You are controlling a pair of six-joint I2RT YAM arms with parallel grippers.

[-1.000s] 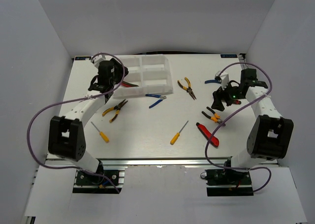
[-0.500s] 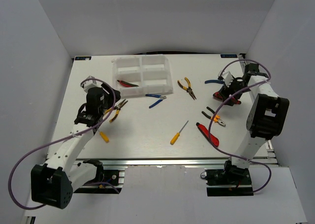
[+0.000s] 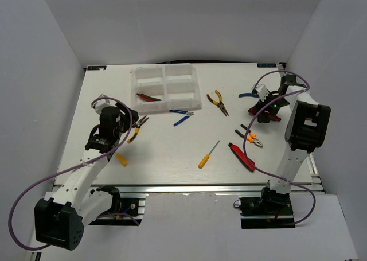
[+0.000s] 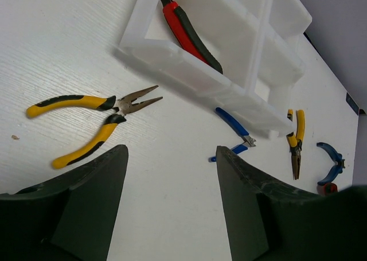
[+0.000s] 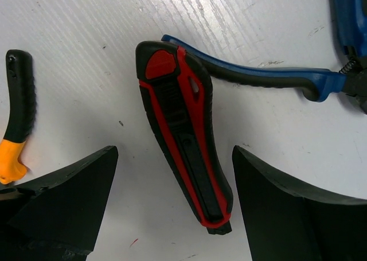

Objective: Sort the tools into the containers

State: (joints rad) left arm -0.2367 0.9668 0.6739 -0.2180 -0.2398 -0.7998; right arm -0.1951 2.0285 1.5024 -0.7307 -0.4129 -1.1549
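- The red-and-black knife [image 5: 183,135] lies flat on the worktop [image 3: 172,140], far right. It sits right between the right gripper [image 5: 175,158] fingers.
- That gripper is spread wide, one finger on each side of the knife and not clamped on it. A blue handle touches the knife's top end; that's one pair of blue pliers [image 3: 249,93].
- The right arm reaches forward over the worktop, with the elbow high and the wrist tipped down over the knife.
- The tray [image 3: 169,106] sits a little left of centre. It holds one tool so far, a red-and-black cutter [image 4: 186,31] lying slantwise in the near-left compartment.
- The left gripper [image 4: 171,163] is released too, with nothing between the fingers. It hangs over bare worktop, with the yellow-and-black pliers [image 4: 92,120] just off to its left.
- The left arm stretches out in a long diagonal from its base, wrist angled down towards the tray.
- Tool count, ten in all:
- Five pliers: two yellow-and-black, the other being the centre pliers [image 3: 218,102]; two blue, the other being the blue pair [image 3: 182,116] just near of the tray; and one orange-and-black pair [image 3: 249,136].
- Three red ones: the knife, the cutter in the tray, and a red cutter [image 3: 242,156] near the right front.
- Two screwdrivers: the middle screwdriver [image 3: 208,154] and the left screwdriver [image 3: 120,158].
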